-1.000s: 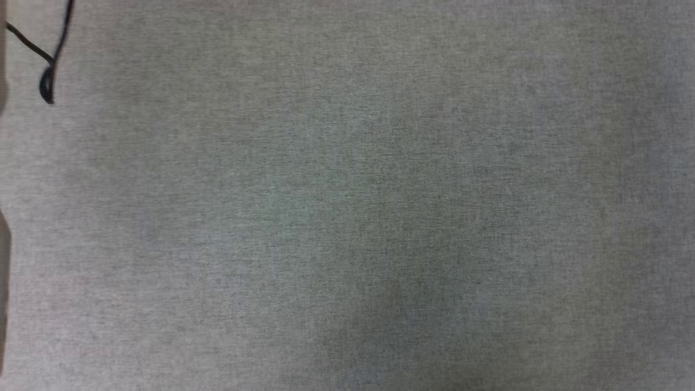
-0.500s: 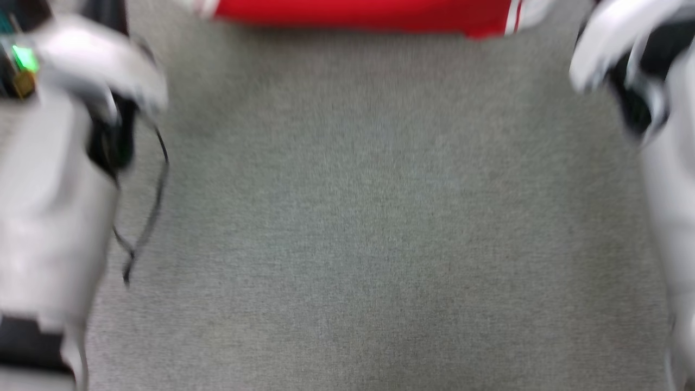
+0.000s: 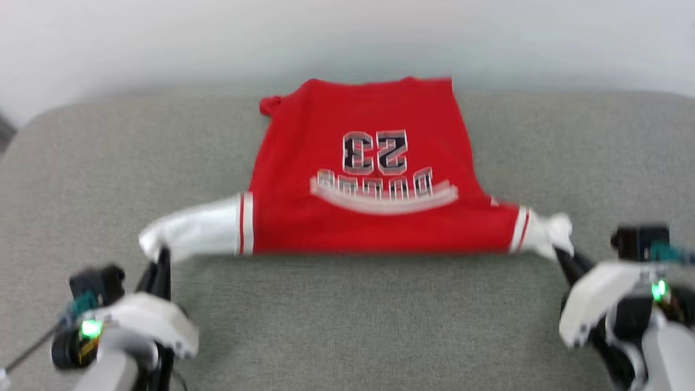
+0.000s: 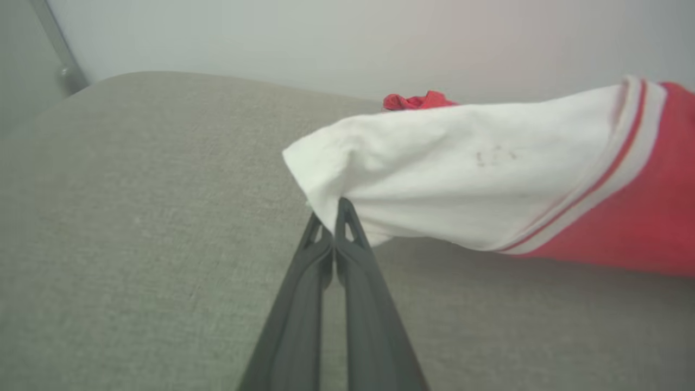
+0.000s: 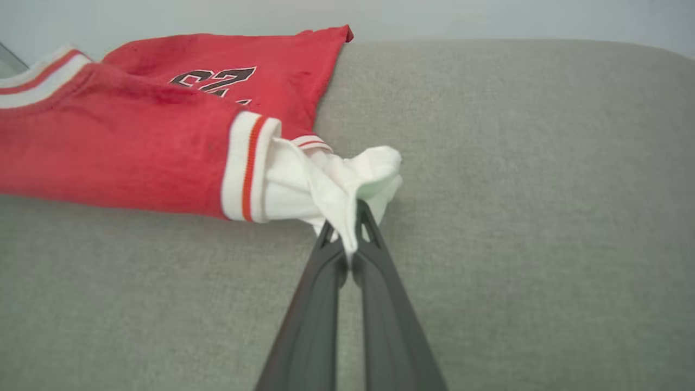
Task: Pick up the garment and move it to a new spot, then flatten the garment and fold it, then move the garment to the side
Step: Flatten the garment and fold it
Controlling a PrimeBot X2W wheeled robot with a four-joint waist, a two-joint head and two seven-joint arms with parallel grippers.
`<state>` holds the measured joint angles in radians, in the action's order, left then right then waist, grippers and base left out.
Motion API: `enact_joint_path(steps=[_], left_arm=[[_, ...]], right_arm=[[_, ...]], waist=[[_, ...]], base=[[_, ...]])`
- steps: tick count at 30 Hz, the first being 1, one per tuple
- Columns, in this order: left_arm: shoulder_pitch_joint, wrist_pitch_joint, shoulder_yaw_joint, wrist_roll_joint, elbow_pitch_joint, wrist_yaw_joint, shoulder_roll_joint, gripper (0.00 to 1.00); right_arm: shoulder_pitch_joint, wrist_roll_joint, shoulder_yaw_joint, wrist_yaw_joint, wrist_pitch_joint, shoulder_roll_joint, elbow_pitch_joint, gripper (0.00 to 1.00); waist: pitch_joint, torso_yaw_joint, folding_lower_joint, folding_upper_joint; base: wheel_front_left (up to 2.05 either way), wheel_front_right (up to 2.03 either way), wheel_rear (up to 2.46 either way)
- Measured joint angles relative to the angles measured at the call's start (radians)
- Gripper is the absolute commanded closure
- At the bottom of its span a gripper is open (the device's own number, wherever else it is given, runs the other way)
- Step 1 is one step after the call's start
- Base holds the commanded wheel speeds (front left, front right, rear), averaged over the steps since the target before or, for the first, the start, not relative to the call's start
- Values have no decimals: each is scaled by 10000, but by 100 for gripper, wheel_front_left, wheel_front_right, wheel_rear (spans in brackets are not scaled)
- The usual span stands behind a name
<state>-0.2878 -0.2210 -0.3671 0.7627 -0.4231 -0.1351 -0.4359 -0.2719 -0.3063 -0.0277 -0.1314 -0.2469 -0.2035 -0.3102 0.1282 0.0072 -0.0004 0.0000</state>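
The garment (image 3: 374, 179) is a red jersey with a dark number and white sleeve ends, spread across the far half of the grey surface (image 3: 358, 320), its front edge stretched between my two grippers. My left gripper (image 3: 161, 255) is shut on the white left sleeve end (image 4: 412, 174), pinched at its tip (image 4: 332, 217). My right gripper (image 3: 559, 254) is shut on the bunched white right sleeve end (image 5: 336, 190). In the right wrist view the red body (image 5: 125, 146) lies to the left of the fingers (image 5: 374, 260).
The grey padded surface has rounded far corners and ends at a pale wall (image 3: 347, 38). A metal post (image 4: 57, 49) stands at the far left in the left wrist view. A dark cable (image 3: 27, 353) trails by my left arm.
The head camera has tilted up from the bare grey surface, bringing the garment and both grippers into the picture. Any move of the garment itself cannot be told apart from this.
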Motion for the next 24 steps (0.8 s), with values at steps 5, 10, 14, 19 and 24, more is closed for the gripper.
enact_joint_path(steps=[5,10,14,19,24], left_arm=[[1908,368,-146,255,759,-447,-96,100],[3108,483,-253,328,1352,-913,-98,100],[3593,688,-389,230,1887,-1296,-247,100],[3761,869,-577,59,2504,-1515,-313,100],[3744,851,-725,-244,3012,-1655,-393,100]], right_arm=[[2526,33,723,0,-608,694,1323,100],[4379,228,1252,0,-1220,1120,2082,100],[5114,451,1342,0,-1670,1260,2412,93],[5422,397,1325,2,-1935,1365,2765,0],[4611,334,1885,4,-1526,1323,3413,0]], waist=[[-757,97,-1,0],[-1295,187,-1,0],[-1420,218,0,0],[-1429,265,1,0],[-1356,244,2,0]], base=[[0,0,0],[0,0,0],[0,0,0],[0,0,0],[0,0,0]])
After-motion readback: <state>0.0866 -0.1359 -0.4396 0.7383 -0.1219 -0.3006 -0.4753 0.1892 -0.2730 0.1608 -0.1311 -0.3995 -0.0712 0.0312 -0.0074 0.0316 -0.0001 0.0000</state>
